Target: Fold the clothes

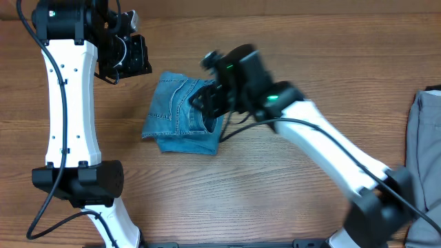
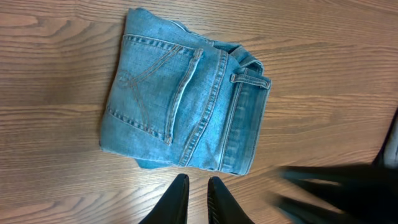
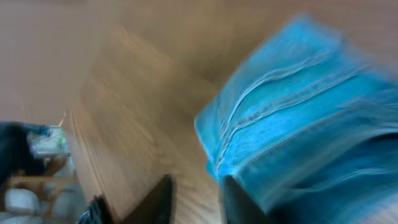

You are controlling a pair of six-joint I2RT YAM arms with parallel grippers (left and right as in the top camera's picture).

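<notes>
Black fingers of the left gripper (image 2: 196,182) stand almost together in the left wrist view, with only a thin slit of wood showing between them, and we see nothing in that slit. They touch nothing. Just ahead of their tips lie the jeans (image 2: 180,99), folded into a compact light blue packet. A stitched back pocket faces up and the waistband with a belt loop runs along the packet's far right side.

The right gripper (image 3: 196,183) shows 2 dark fingers in its own wrist view, set a little wider apart than the left pair. That picture is badly blurred. The folded denim's edge sits just beside the right-hand finger and spreads up and away from it. We cannot tell whether any cloth is pinched between the fingers or whether they only stand next to it. From overhead, this gripper sits over the packet's right edge, while the left one hangs well apart from the denim, off its upper left corner.

Under both tools is the table (image 2: 50,74), brown wood with a strong grain. A grey garment (image 1: 424,158) lies at the table's far right edge, well away from both grippers. Beyond the table's edge, to the left of the right gripper's fingers, we see only blurred shapes.
</notes>
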